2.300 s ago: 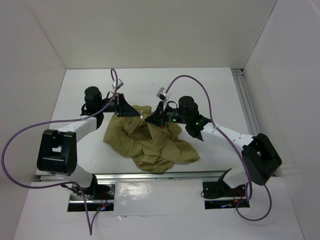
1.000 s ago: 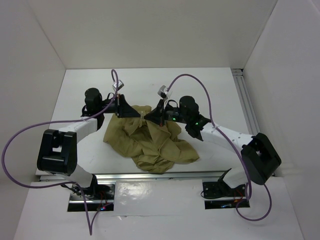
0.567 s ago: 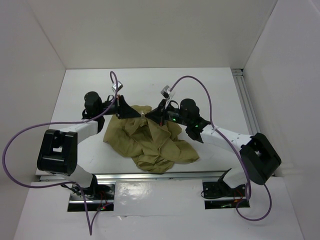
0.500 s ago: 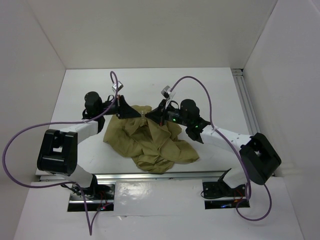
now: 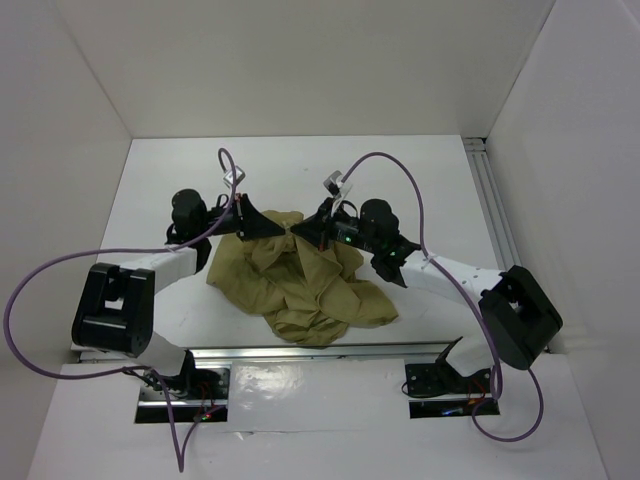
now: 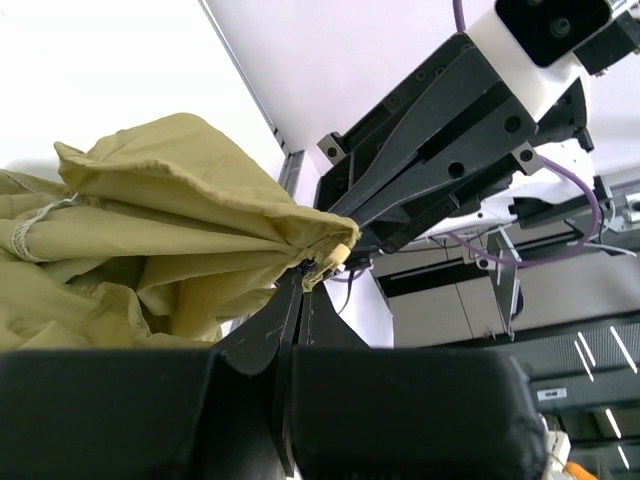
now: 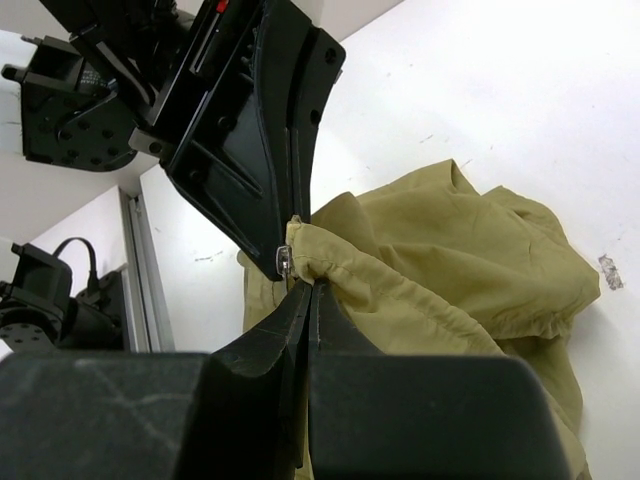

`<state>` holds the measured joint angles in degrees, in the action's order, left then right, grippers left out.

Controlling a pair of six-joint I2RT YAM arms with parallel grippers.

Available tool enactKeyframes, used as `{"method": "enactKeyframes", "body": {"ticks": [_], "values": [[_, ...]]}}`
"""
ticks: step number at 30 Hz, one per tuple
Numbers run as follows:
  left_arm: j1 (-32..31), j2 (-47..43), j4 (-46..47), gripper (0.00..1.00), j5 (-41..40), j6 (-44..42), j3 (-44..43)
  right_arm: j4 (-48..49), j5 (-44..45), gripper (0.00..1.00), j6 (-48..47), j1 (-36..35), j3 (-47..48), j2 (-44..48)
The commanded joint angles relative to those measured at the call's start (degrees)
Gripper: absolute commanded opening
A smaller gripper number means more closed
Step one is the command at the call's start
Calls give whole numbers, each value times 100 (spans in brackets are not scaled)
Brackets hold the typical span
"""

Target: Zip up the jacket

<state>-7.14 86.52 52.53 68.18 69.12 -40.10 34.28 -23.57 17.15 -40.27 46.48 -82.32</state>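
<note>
Olive-tan cloth, thin and much creased, makes up the jacket (image 5: 300,285), which lies in a crumpled heap on the white table (image 5: 420,180), near the middle and toward the arms' bases, with a bunched fold trailing to the right. Its far edge is raised off the heap, where both grippers meet it almost tip to tip. The left gripper (image 5: 278,231) reaches in from the left with its jaws pressed together on a gathered hem of the jacket (image 6: 150,220); in the left wrist view its fingers (image 6: 285,320) taper to a pinch on the hem's end, and the right gripper (image 6: 352,228) sits just beyond. The right gripper (image 5: 294,232) comes in from the right, jaws likewise closed on the cloth; in the right wrist view its fingers (image 7: 300,320) nip a rolled edge of the jacket (image 7: 450,250), with a small metal tab (image 7: 283,262) just beside the pinch and the left gripper (image 7: 290,225) directly above. Purple cables (image 5: 385,160) arch over both arms.
</note>
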Motion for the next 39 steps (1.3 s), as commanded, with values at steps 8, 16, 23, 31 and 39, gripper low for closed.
{"method": "enactKeyframes", "body": {"ticks": [8, 16, 23, 31, 39], "values": [[-121, -276, -401, 0, -393, -680, 107, 483, 37, 0, 78, -121, 98, 208], [-121, -399, -535, 0, -393, -725, -7, 439, -8, 0, 78, -226, 160, 94], [-121, -399, 187, 0, -446, -241, 247, 727, 703, 0, 394, -403, 99, -21], [-121, -522, -270, 0, -446, -654, 195, 1063, 1100, 0, 702, -403, -86, 32], [-174, -513, 134, 0, -51, -453, 248, 870, 1408, 0, 580, -403, -25, 32]]}}
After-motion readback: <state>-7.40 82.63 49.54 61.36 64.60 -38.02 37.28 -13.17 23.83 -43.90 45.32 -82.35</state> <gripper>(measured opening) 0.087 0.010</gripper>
